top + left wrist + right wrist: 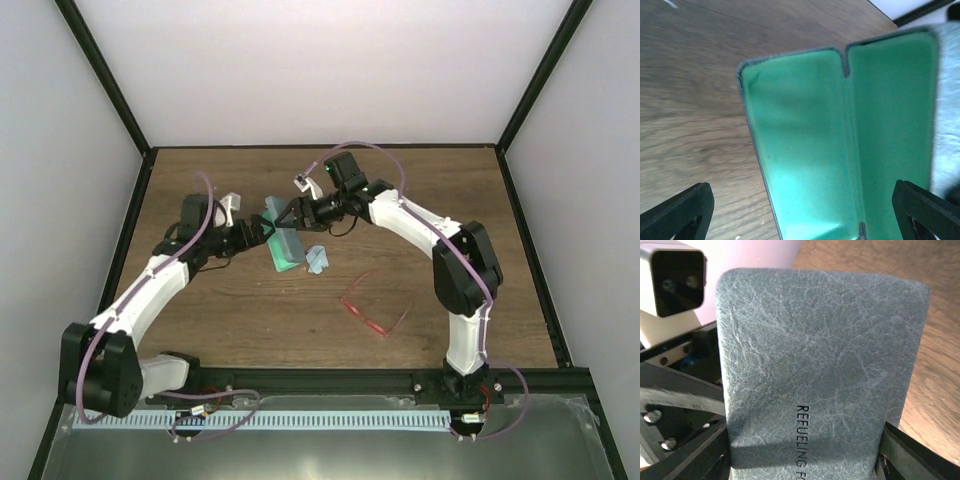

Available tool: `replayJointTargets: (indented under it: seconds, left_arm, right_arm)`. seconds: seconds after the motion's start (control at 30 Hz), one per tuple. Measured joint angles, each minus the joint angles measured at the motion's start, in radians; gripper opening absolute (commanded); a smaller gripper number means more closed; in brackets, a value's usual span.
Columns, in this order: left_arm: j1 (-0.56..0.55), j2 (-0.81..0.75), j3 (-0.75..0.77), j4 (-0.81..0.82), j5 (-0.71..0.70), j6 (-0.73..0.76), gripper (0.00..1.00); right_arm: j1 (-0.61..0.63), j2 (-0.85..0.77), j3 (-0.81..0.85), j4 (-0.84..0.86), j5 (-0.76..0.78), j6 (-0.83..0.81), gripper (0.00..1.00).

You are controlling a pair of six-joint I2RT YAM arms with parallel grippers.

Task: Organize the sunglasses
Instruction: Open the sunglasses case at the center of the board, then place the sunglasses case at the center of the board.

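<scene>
A brown wood-grain table [220, 310] sits inside plain white walls [300, 70] framed by black bars.

The right claw [283, 218] is clamped across the width of the grey-blue rectangular leather-look case [283, 247]. In the right wrist view, both fingers [900, 450] press the case's [820, 355] long edges and its grey outer face, with dark printed lettering, fills the space between them. The right arm rises from its base, bends at the elbow and reaches left to the case's far end.

The left claw [258, 236] is spread wide and grasps nothing. In its own view, one finger [687, 210] stands clear of the case [805, 150] over bare wood and the other is at the raised lid. The left arm stretches low and diagonally to the case's left side.

The case is open, the lid up, and only smooth green lining shows inside.

A small light blue cloth [318, 260] lies just beside the case on its right.

The thin red translucent-framed sunglasses [368, 312] lie flat on the wood, right of the case and nearer the arm bases, beyond the cloth and well apart from both claws.
</scene>
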Motion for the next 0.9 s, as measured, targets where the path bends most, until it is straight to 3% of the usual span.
replayJointTargets:
  seconds: [0.13,0.37,0.8,0.9]
  left_arm:
    - [0.035,-0.054,-0.006,-0.095,-0.066,0.037,1.0]
    - [0.068,-0.029,-0.163,-0.195,-0.161,0.035,1.0]
    - [0.068,0.158,-0.056,-0.223,-0.256,0.091,1.0]
    - [0.068,0.19,-0.038,-0.212,-0.253,0.1,0.93]
  right_arm:
    - [0.0,0.077,0.001,0.041,-0.093,0.005,0.74]
    - [0.002,0.238,0.025,0.018,-0.147,-0.027,0.79]
    - [0.002,0.295,0.056,-0.051,-0.153,-0.117,0.93]
    - [0.002,0.295,0.06,-0.08,-0.11,-0.139,0.94]
